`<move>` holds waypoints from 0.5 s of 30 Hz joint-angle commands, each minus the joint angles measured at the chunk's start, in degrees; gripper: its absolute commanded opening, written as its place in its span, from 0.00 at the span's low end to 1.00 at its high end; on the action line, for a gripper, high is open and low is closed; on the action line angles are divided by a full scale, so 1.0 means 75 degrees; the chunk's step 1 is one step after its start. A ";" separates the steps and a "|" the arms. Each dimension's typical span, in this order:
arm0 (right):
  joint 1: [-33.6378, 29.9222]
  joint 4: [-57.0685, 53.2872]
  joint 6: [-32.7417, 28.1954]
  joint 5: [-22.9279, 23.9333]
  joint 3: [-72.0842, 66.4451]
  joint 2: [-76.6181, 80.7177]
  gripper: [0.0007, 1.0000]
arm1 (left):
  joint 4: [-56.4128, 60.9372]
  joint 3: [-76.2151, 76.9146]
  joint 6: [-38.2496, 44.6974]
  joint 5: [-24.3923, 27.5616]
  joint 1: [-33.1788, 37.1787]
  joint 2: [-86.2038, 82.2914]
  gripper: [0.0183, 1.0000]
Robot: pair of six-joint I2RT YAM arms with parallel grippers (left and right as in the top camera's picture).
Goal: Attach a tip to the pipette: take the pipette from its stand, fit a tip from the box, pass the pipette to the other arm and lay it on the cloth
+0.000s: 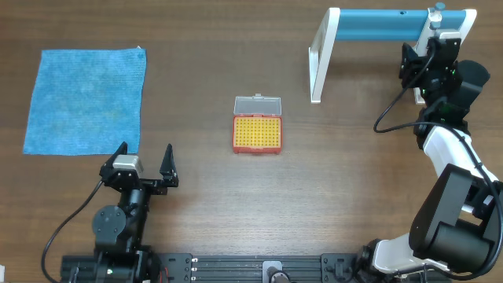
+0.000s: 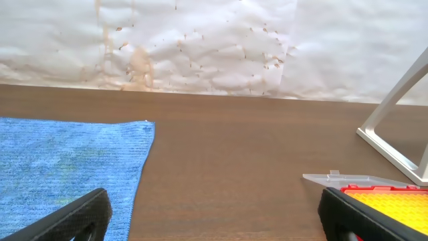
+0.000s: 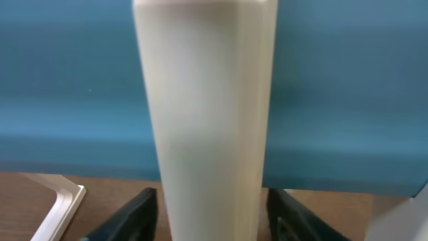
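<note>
1. Stand (image 1: 377, 20) — pipette (image 3: 207, 120) hangs at its right end; right pincer (image 3: 210, 214) is at it, grip cannot be told.
2. Cloth (image 1: 85, 101) awaits; left pincer (image 1: 145, 151) is spread beside it.
3. Tip box (image 1: 257, 132) is open — every step appears outstanding.

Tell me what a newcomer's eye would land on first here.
The orange tip box with its clear lid open sits dead centre. A blue cloth lies far left, beyond the open left gripper. At the blue-and-white stand far right, the right gripper faces the white pipette.
</note>
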 commanded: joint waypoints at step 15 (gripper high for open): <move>0.0047 0.0006 0.0064 -0.0119 0.0178 0.0085 0.19 | -0.0061 -0.0012 0.0070 -0.0079 -0.0029 -0.0055 1.00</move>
